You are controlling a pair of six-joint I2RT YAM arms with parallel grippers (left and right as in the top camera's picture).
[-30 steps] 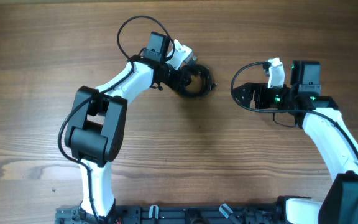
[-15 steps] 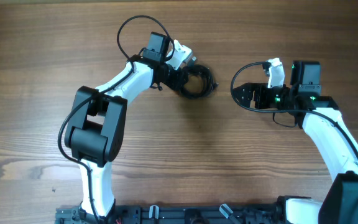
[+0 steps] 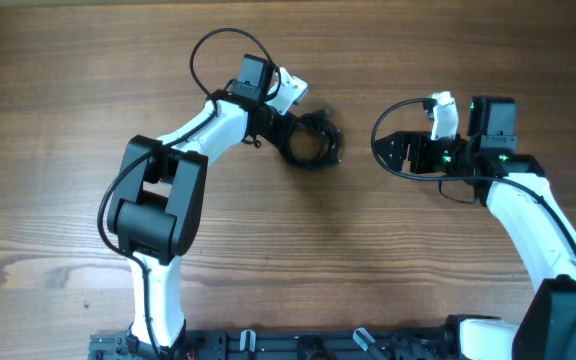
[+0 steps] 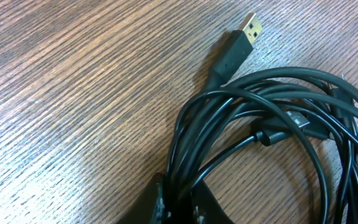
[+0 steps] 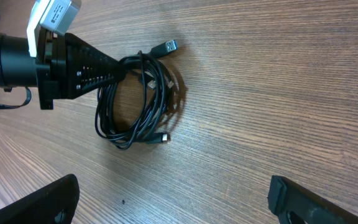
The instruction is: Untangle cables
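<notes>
Closest in, the left gripper point(image 4: 180, 198) has its black jaws drawn almost together on several strands at the rim of the thin black rubber-sheathed cables point(image 4: 272, 118). They lie as one small overlapping coil on the brown wood-grain table point(image 4: 73, 93), between the two arms and right at the left one's tip.

That pinch looks like the first hazard. It takes in more than one strand, so a pull would probably drag the whole bundle along rather than draw a single cord free.

Just past the jaws the loops cross over and under one another. Tension there could cinch the crossings into a tighter knot, and a thicker lump on one strand looks likely to snag.

Beyond the coil a flat black USB plug point(image 4: 238, 46) with a gold tip juts out free. If its cord is hauled back through the loops, the plug could catch.

On the coil's other side a small plug point(image 5: 162, 138) pokes out, open to the same trouble.

Farthest off, the right gripper point(image 5: 173, 199) hangs with its jaws spread wide and nothing in them, well apart from the coil. With nothing pinning the far side, the bundle may simply slide across the wood.
</notes>
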